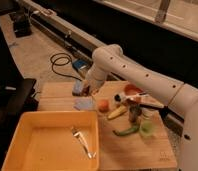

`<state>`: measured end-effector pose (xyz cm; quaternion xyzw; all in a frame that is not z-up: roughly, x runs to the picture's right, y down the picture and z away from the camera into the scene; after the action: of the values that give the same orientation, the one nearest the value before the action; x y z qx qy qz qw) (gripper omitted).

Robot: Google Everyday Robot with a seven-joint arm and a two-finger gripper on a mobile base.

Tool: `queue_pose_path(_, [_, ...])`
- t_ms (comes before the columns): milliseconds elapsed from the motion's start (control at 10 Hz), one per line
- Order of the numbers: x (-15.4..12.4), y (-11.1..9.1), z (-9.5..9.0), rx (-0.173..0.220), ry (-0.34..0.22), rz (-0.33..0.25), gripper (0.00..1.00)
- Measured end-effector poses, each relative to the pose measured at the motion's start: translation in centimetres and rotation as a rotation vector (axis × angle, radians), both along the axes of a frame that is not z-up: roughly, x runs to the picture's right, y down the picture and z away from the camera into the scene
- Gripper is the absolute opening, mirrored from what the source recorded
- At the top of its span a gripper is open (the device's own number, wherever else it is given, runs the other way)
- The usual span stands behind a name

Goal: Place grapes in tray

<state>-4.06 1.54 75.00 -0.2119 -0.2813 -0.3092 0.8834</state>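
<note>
the tray [12, 150] sits nearest, a wide yellow bin on the near left part of the wooden bench [137, 152]. a silvery fork [82, 142] lies inside it, toward its right wall. no grapes are in the tray.

right of the tray, a small printed mark [164, 156] near the bench's near corner is too small to read. also right of the tray lies a green pepper [126, 131]. beyond it stand a pale green cup [147, 129] and a dark can [134, 113], whose label cannot be read.

just past the tray's far wall lies a flat blue cloth [84, 103]. an orange-red fruit [103, 105] sits just past the tray's far right corner, with a yellow banana-like piece [117, 112] beside it. a small dark clump just right of that fruit is hard to make out. a red bowl [132, 90] sits a little beyond them.

the hand [86, 89] hangs low beyond the cloth, farther from the tray. it is just beside a small blue block [78, 88], and whether it grips anything or how wide it stands i cannot tell. the white arm [127, 67] rises from the hand and runs off right. farthest from the tray, a black cable [59, 62] loops on the floor.
</note>
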Motion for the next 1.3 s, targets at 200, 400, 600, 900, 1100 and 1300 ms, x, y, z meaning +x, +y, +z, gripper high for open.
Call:
queue_pose_path(200, [-1.0, 0.3, -0.3, 0.017, -0.002, -0.047, 0.0])
queue_pose_path(400, [-4.2, 1.9, -2.0, 0.044, -0.037, -0.101, 0.0])
queue_pose_path(600, [-6.4, 3.9, -4.2, 0.066, -0.076, -0.14, 0.0])
queue_pose_path(900, [-8.7, 7.6, -7.8, 0.104, -0.231, -0.203, 0.0])
queue_pose_path(1100, [-10.3, 11.1, -9.7, 0.109, -0.436, -0.351, 0.0])
queue_pose_path(1300, [-11.2, 13.3, -10.9, 0.114, -0.577, -0.454, 0.0])
